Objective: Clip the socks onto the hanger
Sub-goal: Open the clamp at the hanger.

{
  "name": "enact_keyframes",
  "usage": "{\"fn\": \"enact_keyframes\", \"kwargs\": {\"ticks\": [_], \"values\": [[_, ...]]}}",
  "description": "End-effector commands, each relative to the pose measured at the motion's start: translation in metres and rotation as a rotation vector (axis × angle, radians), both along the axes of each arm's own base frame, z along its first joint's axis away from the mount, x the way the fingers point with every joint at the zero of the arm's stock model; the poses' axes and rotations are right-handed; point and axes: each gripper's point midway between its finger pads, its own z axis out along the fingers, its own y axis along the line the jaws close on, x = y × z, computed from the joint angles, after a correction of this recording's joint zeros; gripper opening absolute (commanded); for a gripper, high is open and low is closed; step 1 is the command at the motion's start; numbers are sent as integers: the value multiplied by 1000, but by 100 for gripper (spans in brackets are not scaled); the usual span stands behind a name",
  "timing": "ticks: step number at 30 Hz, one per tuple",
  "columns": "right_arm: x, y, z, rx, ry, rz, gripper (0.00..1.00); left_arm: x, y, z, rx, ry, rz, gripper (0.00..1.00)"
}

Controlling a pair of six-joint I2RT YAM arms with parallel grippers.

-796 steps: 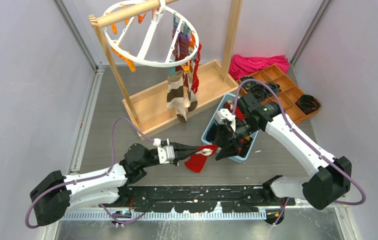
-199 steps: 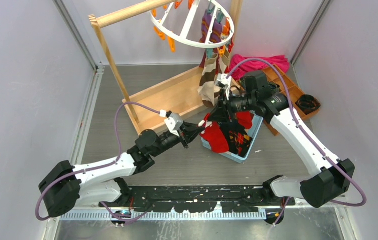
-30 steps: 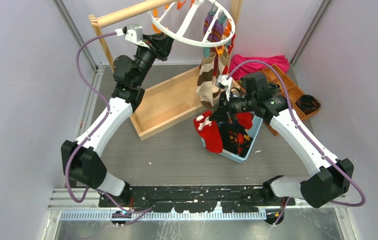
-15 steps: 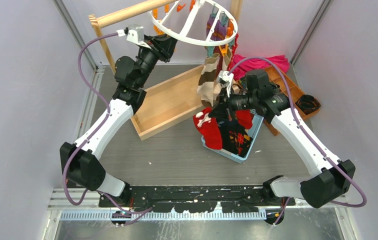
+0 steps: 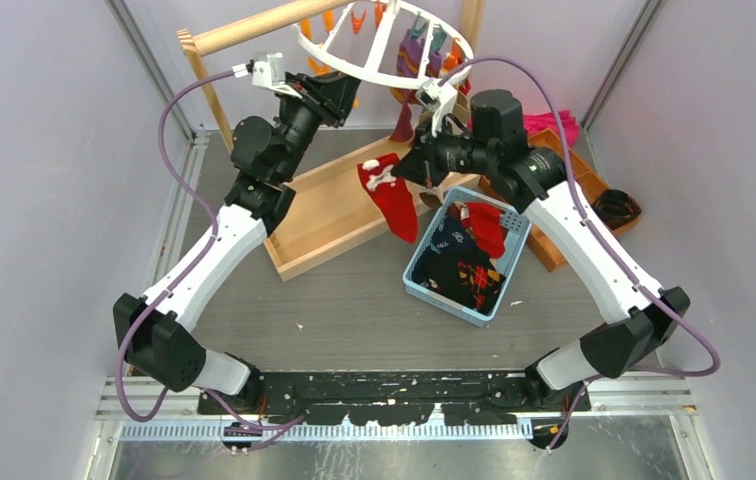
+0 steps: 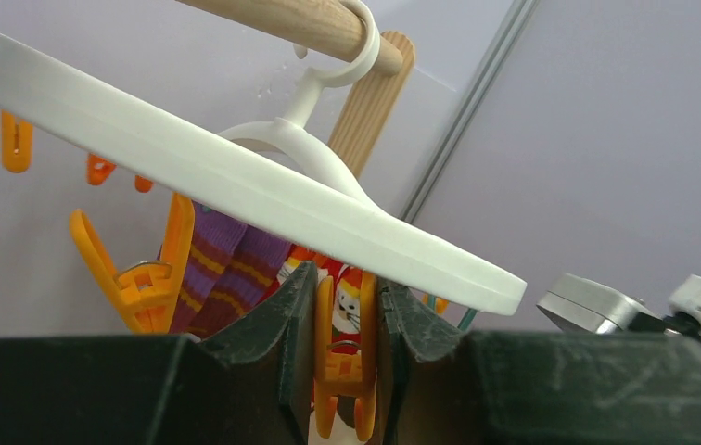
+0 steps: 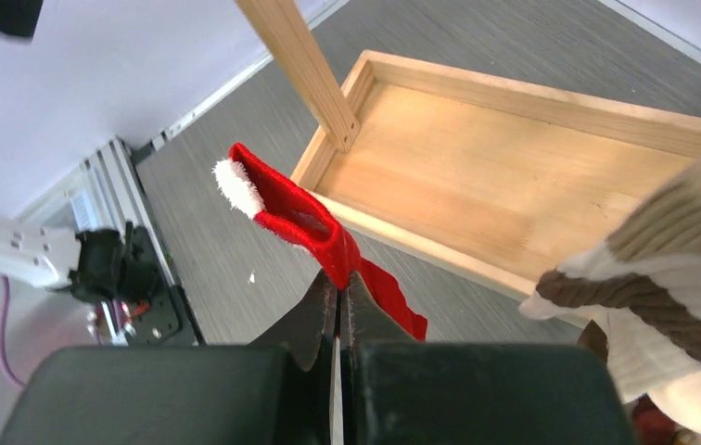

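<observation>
A red sock (image 5: 386,195) with white trim dangled upper centre, just lower-left of the right claw (image 5: 411,167) pinching it, while the left claw (image 6: 347,315) gripped an orange clip (image 6: 345,366).

This is a robotics lab test cell; plain pale wall panels (image 5: 44,200) set in aluminium profiles (image 5: 151,65) box in a grey table (image 5: 354,300); two white robot arms (image 5: 594,260) rise from a black mounting rail (image 5: 394,385) at the near edge, trailing purple cables (image 5: 162,130); a wooden rack (image 5: 244,30), a blue basket (image 5: 444,303) and a compartment tray (image 5: 546,250) stand on the bare tabletop.
</observation>
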Motion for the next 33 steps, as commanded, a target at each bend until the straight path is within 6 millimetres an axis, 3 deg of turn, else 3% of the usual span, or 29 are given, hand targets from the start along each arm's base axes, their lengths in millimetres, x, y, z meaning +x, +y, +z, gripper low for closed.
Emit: {"fn": "enact_keyframes", "kwargs": {"ticks": [1,10,19,33], "values": [[26,10,38,111,-10,-128,1,-11,13,19,-98,8,11,0],[44,32,73,214,17,-108,1,-18,10,22,-126,4,-30,0],[58,37,83,264,53,-176,1,-20,7,24,-142,-2,-56,0],[41,32,102,364,142,-195,2,-18,5,23,-155,-1,-63,0]]}}
